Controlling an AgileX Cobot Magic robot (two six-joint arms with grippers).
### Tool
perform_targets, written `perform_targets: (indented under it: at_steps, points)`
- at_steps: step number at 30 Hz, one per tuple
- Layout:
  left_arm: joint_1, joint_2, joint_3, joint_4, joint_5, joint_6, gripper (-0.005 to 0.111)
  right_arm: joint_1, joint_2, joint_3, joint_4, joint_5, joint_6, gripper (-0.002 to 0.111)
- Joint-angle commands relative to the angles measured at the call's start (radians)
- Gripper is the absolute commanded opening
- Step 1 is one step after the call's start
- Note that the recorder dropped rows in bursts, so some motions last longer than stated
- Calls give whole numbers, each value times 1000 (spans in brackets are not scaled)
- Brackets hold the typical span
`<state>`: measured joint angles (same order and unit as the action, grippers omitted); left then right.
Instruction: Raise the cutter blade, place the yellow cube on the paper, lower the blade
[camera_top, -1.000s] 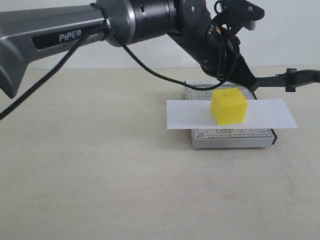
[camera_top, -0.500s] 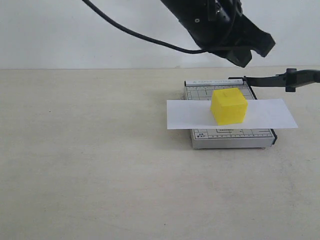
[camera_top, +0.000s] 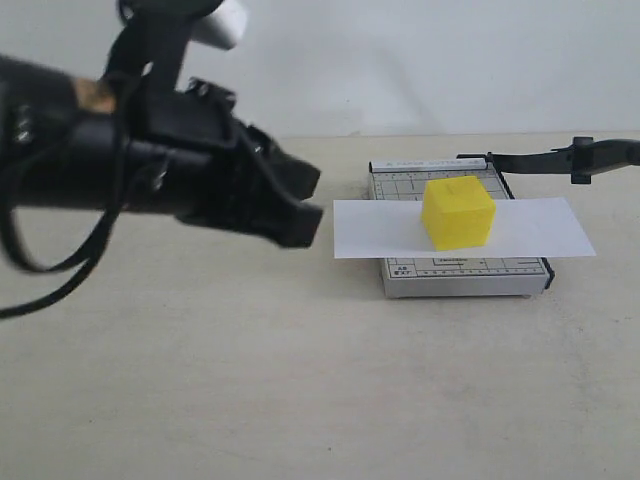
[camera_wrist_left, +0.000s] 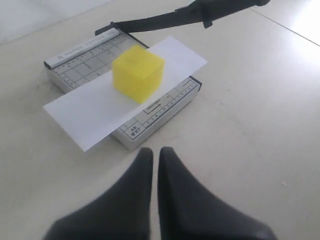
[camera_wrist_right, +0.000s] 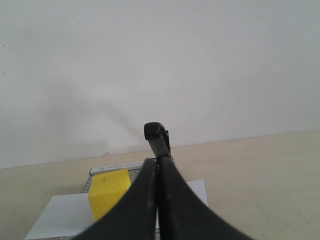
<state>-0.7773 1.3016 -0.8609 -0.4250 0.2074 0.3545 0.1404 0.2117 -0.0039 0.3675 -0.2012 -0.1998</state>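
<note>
The yellow cube (camera_top: 458, 212) rests on the white paper (camera_top: 540, 228), which lies across the grey trimmer. The cutter blade (camera_top: 560, 159) stands raised, its black arm reaching right past the frame edge. My left gripper (camera_top: 308, 203) hangs shut and empty left of the trimmer, well away from the cube. In the left wrist view its shut tips (camera_wrist_left: 154, 151) point at the cube (camera_wrist_left: 138, 72), the paper (camera_wrist_left: 80, 117) and the blade (camera_wrist_left: 200, 12). In the right wrist view my right gripper (camera_wrist_right: 157, 160) is shut, with the blade handle (camera_wrist_right: 156, 135) just beyond its tips and the cube (camera_wrist_right: 109, 192) beside them; contact is unclear.
The grey gridded trimmer base (camera_top: 465, 275) sits on a beige tabletop (camera_top: 300, 380) right of the middle. My left arm (camera_top: 110, 160) fills the upper left of the exterior view. A white wall stands behind the table.
My left arm has swung from above the trimmer to the left and higher, its gripper shut. The cube stays on the paper and the blade stays raised.
</note>
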Motion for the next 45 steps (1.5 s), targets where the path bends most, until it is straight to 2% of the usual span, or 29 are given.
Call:
perform_targets:
  at_steps: [1,5,12,20,34,39,45]
  points:
    - [4,-132,219,-72,-181,5,4,-2,-5,4,-6,-1,-1,0]
    - [4,-236,405,-131,-351,-60,4,-2,-5,4,-6,-1,-1,0]
    - [4,-368,573,-131,-386,-93,4,-2,-5,4,-6,-1,-1,0]
    - [4,-438,617,-135,-298,-93,4,-2,-5,4,-6,-1,-1,0]
    - [4,-458,617,-132,-252,-70,4,-2,-5,4,-6,-3,-1,0]
    - [8,-636,641,-132,-148,18,4,-2,-5,4,-6,-3,-1,0]
    - [72,-890,739,-132,-101,104,4,-2,-5,4,-6,-3,-1,0]
